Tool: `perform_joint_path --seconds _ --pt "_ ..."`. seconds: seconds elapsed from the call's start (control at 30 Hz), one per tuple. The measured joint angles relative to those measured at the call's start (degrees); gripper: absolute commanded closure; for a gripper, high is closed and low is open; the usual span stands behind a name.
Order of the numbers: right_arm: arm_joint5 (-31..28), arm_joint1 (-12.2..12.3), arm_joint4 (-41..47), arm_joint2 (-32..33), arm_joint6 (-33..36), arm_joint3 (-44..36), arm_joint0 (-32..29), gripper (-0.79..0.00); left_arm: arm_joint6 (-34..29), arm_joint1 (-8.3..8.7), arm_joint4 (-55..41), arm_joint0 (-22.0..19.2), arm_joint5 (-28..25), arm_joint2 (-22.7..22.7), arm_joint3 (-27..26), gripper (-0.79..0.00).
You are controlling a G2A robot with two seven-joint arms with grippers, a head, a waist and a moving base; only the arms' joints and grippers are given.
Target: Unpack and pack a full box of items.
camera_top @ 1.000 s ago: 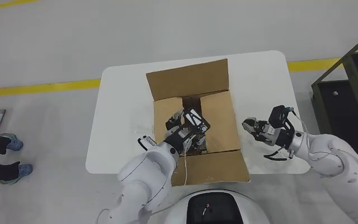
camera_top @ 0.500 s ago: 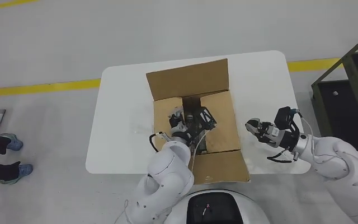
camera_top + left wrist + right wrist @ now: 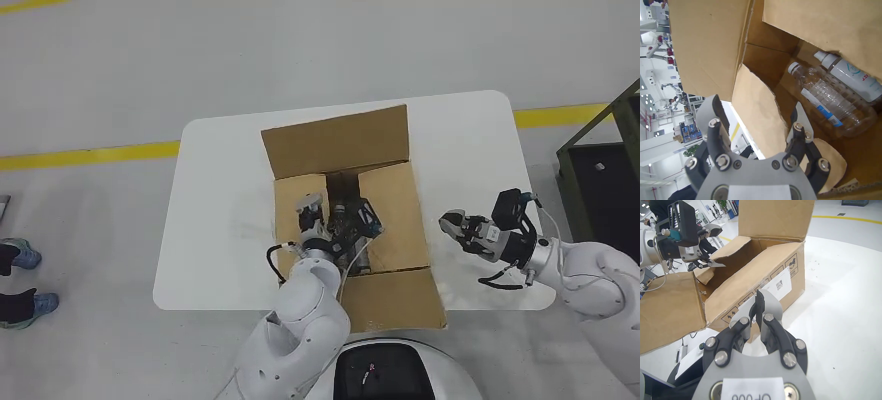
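Box: the cardboard box [image 3: 392,220] sits at the middle of the white table [image 3: 220,220]. Its far flap stands up at 12 o'clock, and the side flaps lean in over a narrow opening.
Left gripper: the left gripper [image 3: 757,108] is at the opening, entering from the box's 6 o'clock side. Its fingers are spread wide and hold nothing. A torn inner flap [image 3: 751,91] stands between them, with one finger outside it and one inside the box.
Right gripper: the right gripper [image 3: 758,298] hangs over bare table at about 4 o'clock of the box. Its fingers are pressed together and empty.
Clear bottle: the clear bottle [image 3: 829,102] lies on its side on the box floor, cap on, beyond the left gripper's inner finger.
Spray bottle: a white spray bottle [image 3: 849,75] lies against the clear bottle, partly under a side flap.
Handling, clear bottle: it is probably light, though I cannot tell whether it is filled. The thin ribbed walls would likely buckle under a hard squeeze, and the round body may roll.
Hold, clear bottle: across the ribbed middle by the label, with moderate pressure.
Handling, spray bottle: it looks stiffer and smooth, so it may be slippery. Grip across mid-body, away from the nozzle.
Obstacle: the torn flap likely needs clearing first.
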Motion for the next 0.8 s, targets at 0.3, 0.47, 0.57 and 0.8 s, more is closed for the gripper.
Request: perform_joint_path --seconds 0.3,0.47,0.57,0.8 --pt "0.13 0.03 0.24 0.69 -0.55 -0.95 0.21 0.0 1.68 -0.47 1.59 1.34 -0.37 -1.6 -1.05 0.0" --pt "0.06 0.02 2.97 1.57 -1.69 -3.34 0.39 0.0 1.59 -0.92 -2.44 2.86 1.02 -3.87 -4.9 0.0" --pt "-0.39 -0.01 6.03 1.09 -0.66 -4.21 0.75 0.0 0.37 -1.13 -4.96 3.53 1.27 -5.39 -7.29 0.0" --pt "-1.19 -0.16 11.51 -3.59 7.41 -2.68 4.11 0.0 -2.55 -1.68 -11.37 4.19 1.88 -8.97 -11.34 -0.785"
